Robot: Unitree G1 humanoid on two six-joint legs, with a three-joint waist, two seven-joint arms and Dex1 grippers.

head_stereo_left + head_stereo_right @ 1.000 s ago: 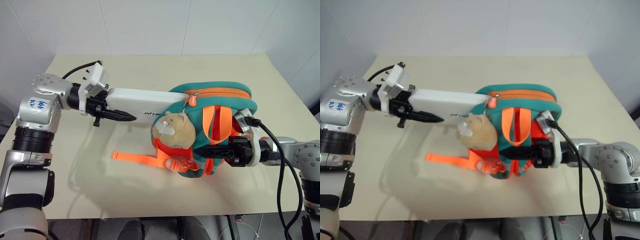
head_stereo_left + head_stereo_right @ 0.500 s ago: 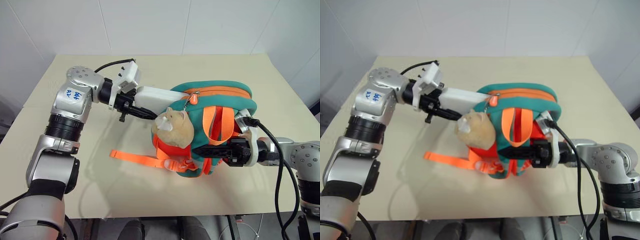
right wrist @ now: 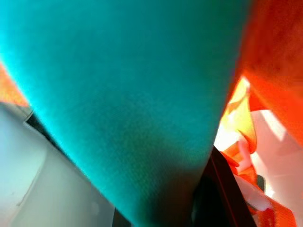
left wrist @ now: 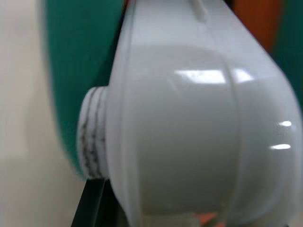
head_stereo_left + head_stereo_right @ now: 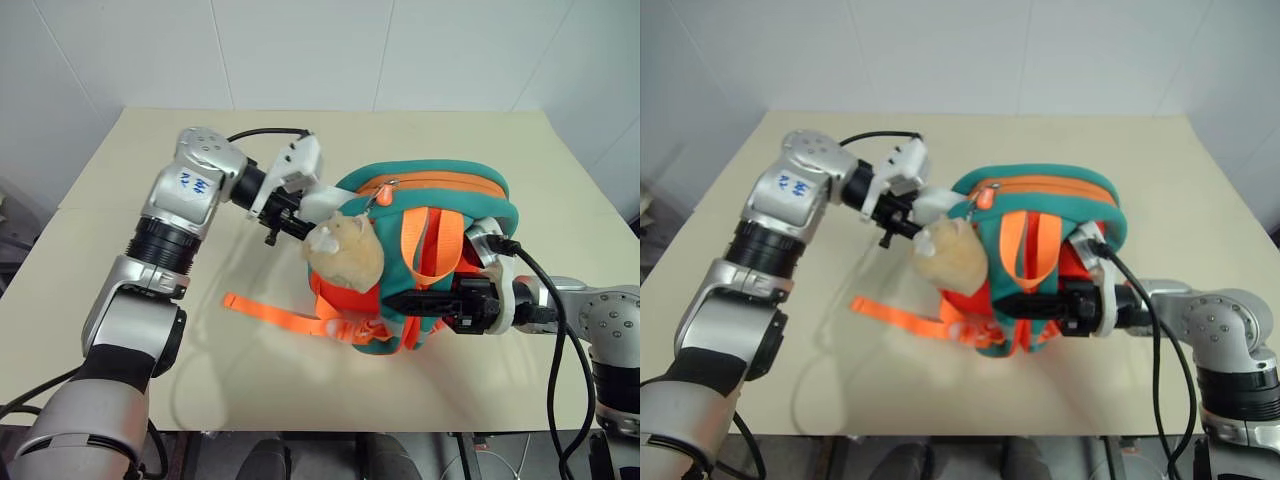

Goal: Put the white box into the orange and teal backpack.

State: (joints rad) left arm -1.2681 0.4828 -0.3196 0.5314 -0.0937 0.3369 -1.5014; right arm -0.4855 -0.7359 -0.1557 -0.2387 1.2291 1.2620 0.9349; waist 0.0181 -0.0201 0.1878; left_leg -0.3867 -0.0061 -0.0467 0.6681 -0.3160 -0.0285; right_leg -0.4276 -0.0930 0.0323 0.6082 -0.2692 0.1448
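The white box point(image 5: 318, 203) is mostly swallowed by the orange and teal backpack point(image 5: 440, 205); just its rounded rear end pokes out of the bag's opening on my left side, right above the tan plush toy point(image 5: 345, 250) that hangs on the bag's front. From my left wrist the box's glossy white end sits close up against teal fabric. My left pincer point(image 5: 290, 222) is clamped on that exposed end, its black fingers pressed right up to the bag's mouth. The backpack stands on the tabletop point(image 5: 130, 300), with an orange strap point(image 5: 275, 313) trailing out flat toward my left. My right pincer point(image 5: 415, 300) is closed narrow on the backpack's lower front, among the orange webbing, and my right wrist looks straight onto teal panel and orange cloth.
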